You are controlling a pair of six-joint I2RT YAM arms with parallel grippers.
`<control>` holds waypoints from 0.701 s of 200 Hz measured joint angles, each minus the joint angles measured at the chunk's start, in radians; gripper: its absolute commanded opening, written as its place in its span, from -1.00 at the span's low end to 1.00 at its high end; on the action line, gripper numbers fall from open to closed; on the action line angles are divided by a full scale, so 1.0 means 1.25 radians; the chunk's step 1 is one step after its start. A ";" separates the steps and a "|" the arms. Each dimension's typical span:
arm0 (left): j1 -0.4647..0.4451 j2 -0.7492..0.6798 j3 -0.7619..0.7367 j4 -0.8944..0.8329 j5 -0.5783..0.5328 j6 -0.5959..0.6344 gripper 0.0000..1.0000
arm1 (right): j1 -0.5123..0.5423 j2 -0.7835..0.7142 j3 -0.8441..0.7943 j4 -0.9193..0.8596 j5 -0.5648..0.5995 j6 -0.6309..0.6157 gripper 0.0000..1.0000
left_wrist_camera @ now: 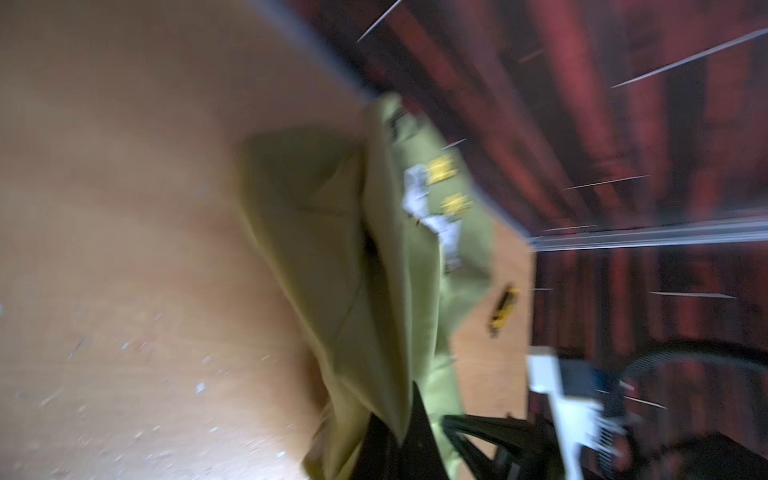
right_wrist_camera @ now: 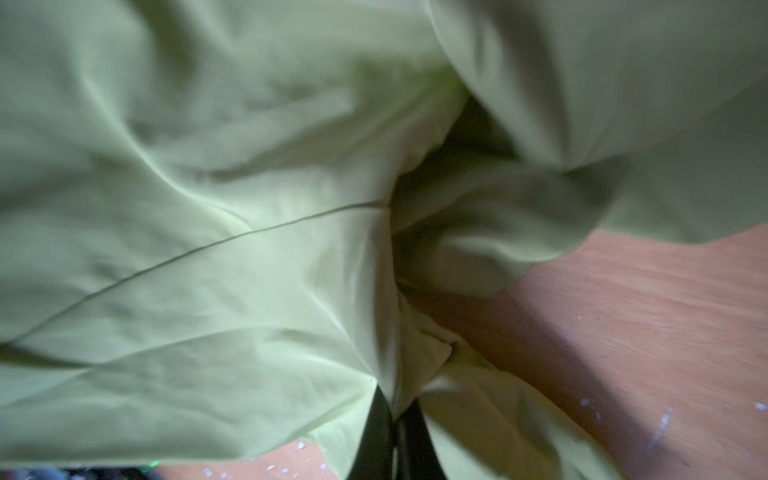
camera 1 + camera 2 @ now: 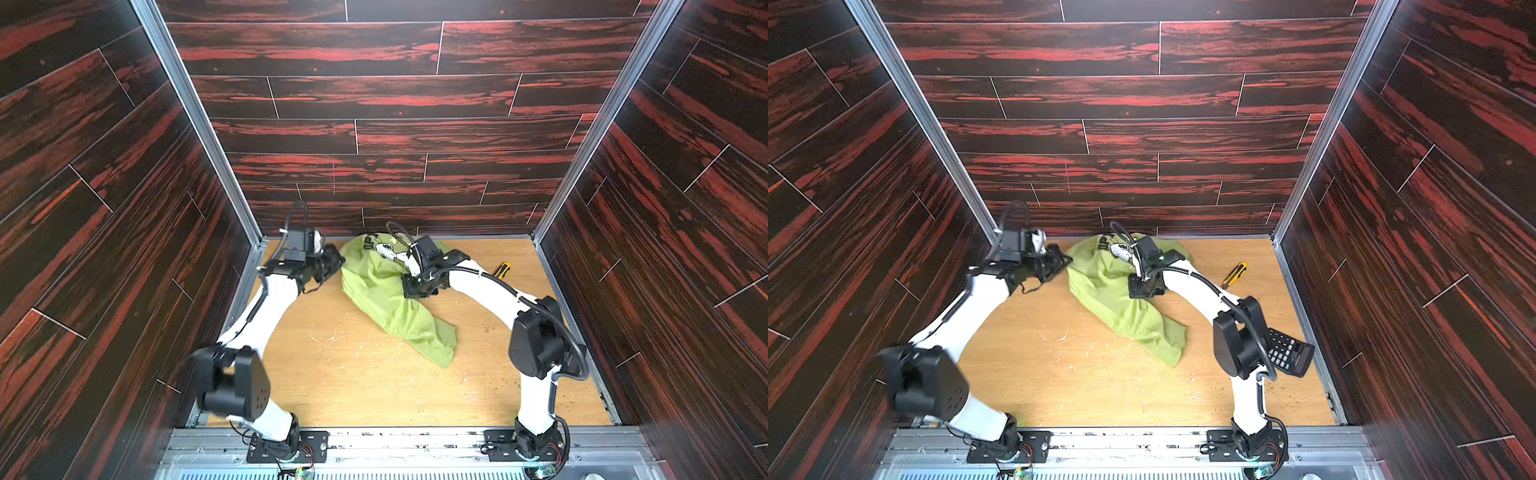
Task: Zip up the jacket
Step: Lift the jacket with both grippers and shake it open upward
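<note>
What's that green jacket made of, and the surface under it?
The jacket looks like thin, smooth synthetic cloth, perhaps nylon: it bunches in soft folds with a faint sheen. The tabletop looks like light plywood or wood-look board, matte, with visible grain and pale scuffs; which of the two, the pictures leave open.

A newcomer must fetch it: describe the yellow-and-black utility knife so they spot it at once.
On the light wooden table walled by dark red planks, find the crumpled lime-green jacket near the back wall. Right of it, apart on bare wood, lies the yellow-and-black utility knife. It is the only slim, stick-shaped thing; the black keyed calculator lies nearer the front.
</note>
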State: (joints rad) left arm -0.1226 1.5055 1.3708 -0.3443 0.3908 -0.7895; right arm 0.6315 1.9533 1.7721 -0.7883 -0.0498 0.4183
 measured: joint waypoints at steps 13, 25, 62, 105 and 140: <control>0.000 -0.062 0.031 0.001 0.000 -0.001 -1.00 | -0.002 -0.039 0.041 -0.018 -0.004 0.000 -1.00; 0.000 -0.094 0.075 -0.001 0.000 -0.003 -1.00 | -0.004 -0.078 0.082 -0.032 -0.010 0.000 -1.00; -0.012 -0.108 0.240 -0.011 0.007 -0.013 -1.00 | -0.015 -0.191 0.210 -0.078 -0.019 -0.003 -1.00; -0.070 -0.092 0.446 -0.056 0.008 -0.018 -1.00 | -0.022 -0.266 0.344 -0.147 -0.020 -0.009 -1.00; -0.120 -0.046 0.619 -0.090 0.008 -0.027 -1.00 | -0.032 -0.301 0.451 -0.192 -0.027 -0.009 -1.00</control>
State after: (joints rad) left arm -0.2729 1.4475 2.1448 -0.4572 0.4011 -0.8238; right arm 0.5915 1.5776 2.3363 -1.0283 -0.0834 0.4076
